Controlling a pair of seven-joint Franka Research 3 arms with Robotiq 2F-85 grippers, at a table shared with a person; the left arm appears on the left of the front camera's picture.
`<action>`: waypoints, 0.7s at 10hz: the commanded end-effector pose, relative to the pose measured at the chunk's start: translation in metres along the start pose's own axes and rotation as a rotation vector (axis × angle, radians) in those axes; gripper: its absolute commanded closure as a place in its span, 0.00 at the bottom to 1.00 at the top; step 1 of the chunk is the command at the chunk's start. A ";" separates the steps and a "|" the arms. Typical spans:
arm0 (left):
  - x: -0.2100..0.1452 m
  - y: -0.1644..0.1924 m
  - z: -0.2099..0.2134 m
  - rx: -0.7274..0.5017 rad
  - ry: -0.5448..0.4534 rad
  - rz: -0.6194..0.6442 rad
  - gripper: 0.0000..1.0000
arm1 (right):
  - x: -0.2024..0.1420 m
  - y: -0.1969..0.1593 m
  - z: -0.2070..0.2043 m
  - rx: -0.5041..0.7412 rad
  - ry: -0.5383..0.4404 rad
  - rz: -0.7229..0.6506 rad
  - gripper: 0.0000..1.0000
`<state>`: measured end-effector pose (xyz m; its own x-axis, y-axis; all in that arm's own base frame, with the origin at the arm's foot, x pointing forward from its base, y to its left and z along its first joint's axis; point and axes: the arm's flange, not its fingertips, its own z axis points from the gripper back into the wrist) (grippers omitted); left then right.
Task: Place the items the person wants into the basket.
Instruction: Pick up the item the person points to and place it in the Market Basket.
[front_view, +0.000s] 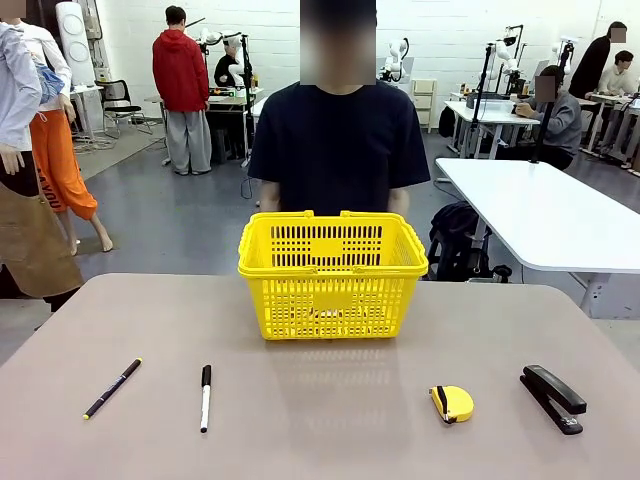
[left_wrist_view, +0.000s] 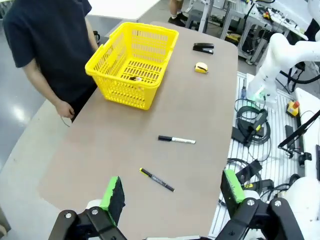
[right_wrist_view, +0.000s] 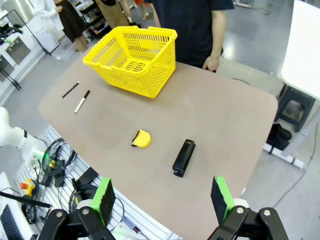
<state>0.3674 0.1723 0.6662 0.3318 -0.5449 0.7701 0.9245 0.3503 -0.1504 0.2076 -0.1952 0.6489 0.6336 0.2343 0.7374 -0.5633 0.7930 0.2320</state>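
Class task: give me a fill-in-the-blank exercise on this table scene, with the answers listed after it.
1. The basket in front of the person is coloured ____.
2. In the front view, the tape measure lies between the marker and the ____.
3. The left gripper and the right gripper are both ____.
Answers: yellow; stapler; open.

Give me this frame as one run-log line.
left claw open, empty; right claw open, empty; basket far centre; tape measure, stapler on table, robot's right; pen, marker left

The left gripper (left_wrist_view: 173, 189) and the right gripper (right_wrist_view: 162, 196) hang raised, both with jaws spread wide and empty.
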 end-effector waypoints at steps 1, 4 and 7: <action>-0.015 0.013 -0.012 0.030 0.001 -0.044 0.00 | 0.001 0.000 -0.004 0.008 -0.021 0.012 0.00; -0.030 0.004 -0.028 0.058 -0.016 -0.086 0.00 | 0.001 0.000 -0.004 0.008 -0.021 0.012 0.00; -0.026 0.021 -0.020 0.030 0.020 -0.058 0.00 | 0.001 0.000 -0.004 0.008 -0.021 0.012 0.00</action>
<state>0.3777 0.1744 0.6304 0.2891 -0.5749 0.7654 0.9320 0.3518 -0.0878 0.2076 -0.1950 0.6489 0.6334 0.2348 0.7373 -0.5635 0.7930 0.2316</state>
